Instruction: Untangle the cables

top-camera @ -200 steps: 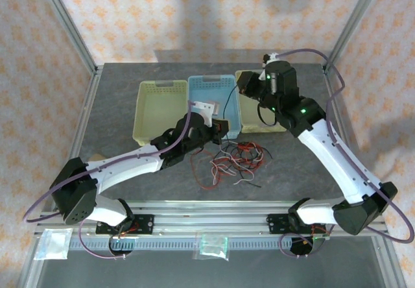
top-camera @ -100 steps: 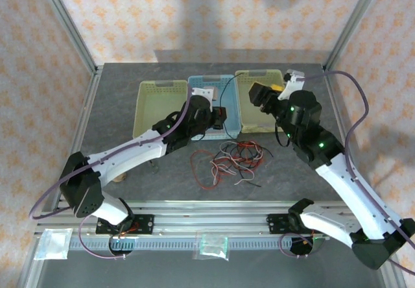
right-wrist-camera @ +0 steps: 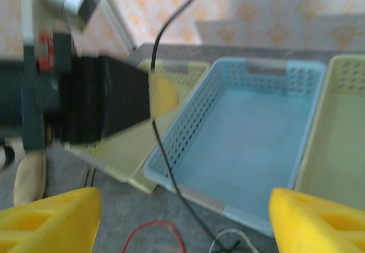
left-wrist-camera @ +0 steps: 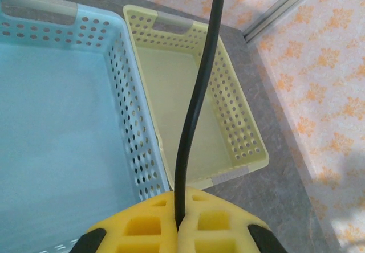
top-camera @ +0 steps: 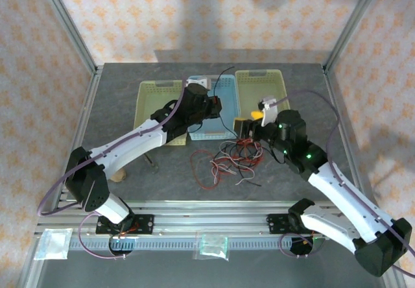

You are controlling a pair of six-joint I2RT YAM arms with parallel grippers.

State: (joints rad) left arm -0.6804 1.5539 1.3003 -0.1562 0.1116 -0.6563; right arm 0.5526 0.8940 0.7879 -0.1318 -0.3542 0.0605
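The left jaws pinch black cable (left-wrist-camera: 194,110) above blue basket (left-wrist-camera: 57,122), apparently to draw it from the tangle (top-camera: 232,158). The right jaws are spread, with the tangle near them, likely to steady it.

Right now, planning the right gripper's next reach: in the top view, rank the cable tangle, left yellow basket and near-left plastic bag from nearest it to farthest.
1. Cable tangle, just near-side of the right gripper.
2. Left yellow basket, away to the left.
3. Plastic bag, near-left corner.
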